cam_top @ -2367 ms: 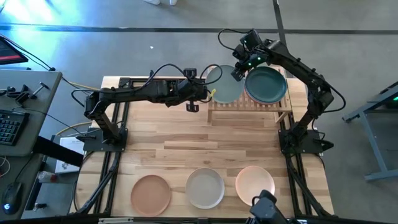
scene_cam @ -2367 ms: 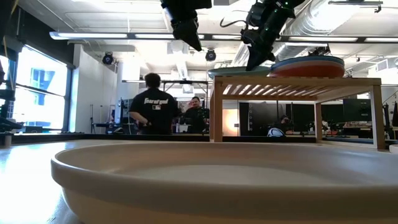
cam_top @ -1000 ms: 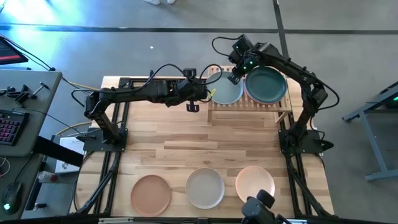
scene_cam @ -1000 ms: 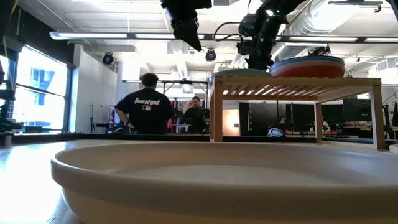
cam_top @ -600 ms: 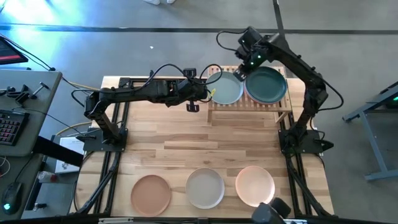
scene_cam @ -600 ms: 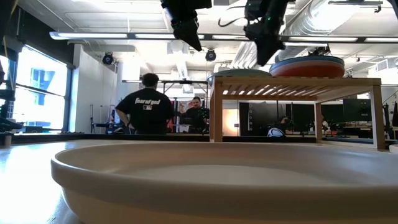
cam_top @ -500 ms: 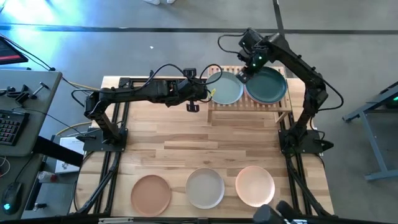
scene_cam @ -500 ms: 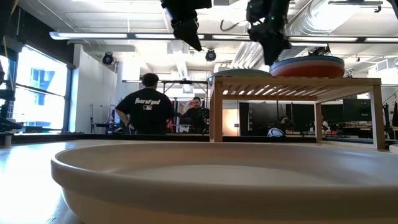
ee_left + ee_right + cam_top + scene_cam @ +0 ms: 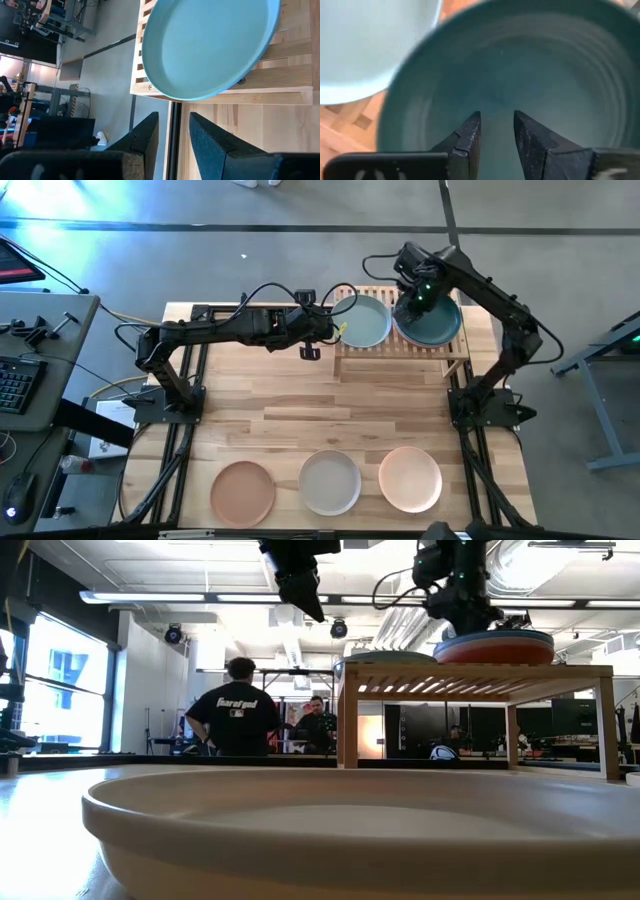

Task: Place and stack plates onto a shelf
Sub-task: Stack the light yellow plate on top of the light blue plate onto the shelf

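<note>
The bamboo shelf (image 9: 395, 352) stands at the table's far right. A mint green plate (image 9: 365, 322) lies flat on its left half. On its right half sits a stack of plates (image 9: 495, 645) topped by a dark teal plate (image 9: 432, 320). My right gripper (image 9: 413, 304) hangs open over the teal plate's left part (image 9: 495, 75), pointing down, with nothing between its fingers. My left gripper (image 9: 337, 330) stands open just left of the shelf, above table height, facing the mint plate (image 9: 210, 45). A terracotta plate (image 9: 242, 490), a grey-white plate (image 9: 330, 482) and a peach plate (image 9: 410, 478) lie flat on the table.
The three loose plates lie in a row along the table's near edge; one of them (image 9: 350, 830) fills the low view's foreground. Bare wood lies between that row and the shelf. People stand in the room behind the table (image 9: 240, 710).
My right gripper has left the mint plate's far rim and gone toward the table's right edge; it now hangs over the teal plate and has tipped to point straight down. The mint plate has settled flat on the shelf.
</note>
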